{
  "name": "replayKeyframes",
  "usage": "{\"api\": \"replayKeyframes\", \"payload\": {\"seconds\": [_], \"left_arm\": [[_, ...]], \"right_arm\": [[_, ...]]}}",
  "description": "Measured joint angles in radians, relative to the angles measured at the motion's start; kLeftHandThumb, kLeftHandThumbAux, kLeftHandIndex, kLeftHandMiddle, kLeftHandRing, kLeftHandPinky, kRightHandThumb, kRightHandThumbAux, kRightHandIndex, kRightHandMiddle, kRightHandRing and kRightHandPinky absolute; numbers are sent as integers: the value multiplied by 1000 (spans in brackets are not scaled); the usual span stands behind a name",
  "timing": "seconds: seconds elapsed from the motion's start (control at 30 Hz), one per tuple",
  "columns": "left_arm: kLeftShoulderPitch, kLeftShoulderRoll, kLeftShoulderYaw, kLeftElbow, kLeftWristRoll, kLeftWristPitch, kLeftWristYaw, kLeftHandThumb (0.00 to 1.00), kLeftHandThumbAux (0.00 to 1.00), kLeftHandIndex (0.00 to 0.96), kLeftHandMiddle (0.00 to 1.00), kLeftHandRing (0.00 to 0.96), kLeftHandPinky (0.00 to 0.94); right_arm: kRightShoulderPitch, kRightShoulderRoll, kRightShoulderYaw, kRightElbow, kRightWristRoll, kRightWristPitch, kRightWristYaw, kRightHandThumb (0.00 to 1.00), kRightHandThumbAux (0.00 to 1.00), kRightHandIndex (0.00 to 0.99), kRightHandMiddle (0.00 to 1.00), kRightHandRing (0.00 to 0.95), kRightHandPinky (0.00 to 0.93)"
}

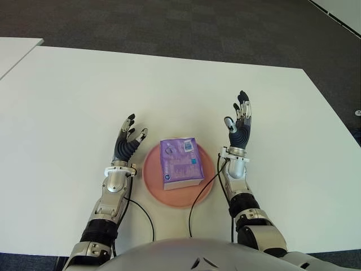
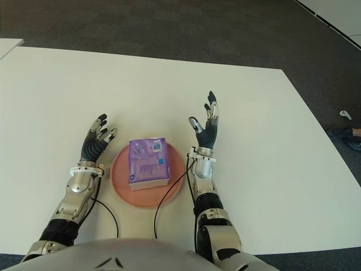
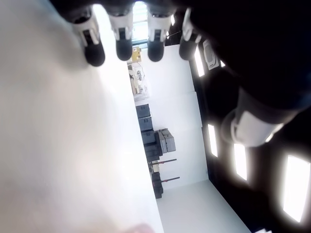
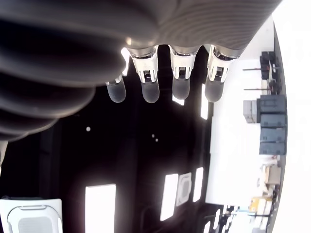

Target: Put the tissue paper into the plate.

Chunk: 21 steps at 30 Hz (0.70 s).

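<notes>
Closest to the robot, the purple tissue paper pack (image 1: 181,162) lies flat in the pink plate (image 1: 151,176) on the white table (image 1: 73,101). Just left of the plate is the left hand (image 1: 127,142), fingers spread and holding nothing. Slightly farther out on the right, the right hand (image 1: 240,125) is raised with fingers apart, also empty.

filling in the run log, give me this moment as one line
tissue pack: lying on pink plate | left hand: open, left of plate | right hand: open, right of plate | table
</notes>
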Motion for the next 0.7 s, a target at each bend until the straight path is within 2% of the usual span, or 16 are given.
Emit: {"api": "replayKeyframes", "payload": {"seconds": [0.7], "left_arm": [[29, 19, 2, -39, -7, 19, -15, 34, 568, 0, 0, 0, 21]], "right_arm": [[1, 14, 16, -23, -30, 1, -22, 31, 393, 0, 0, 0, 0]]}}
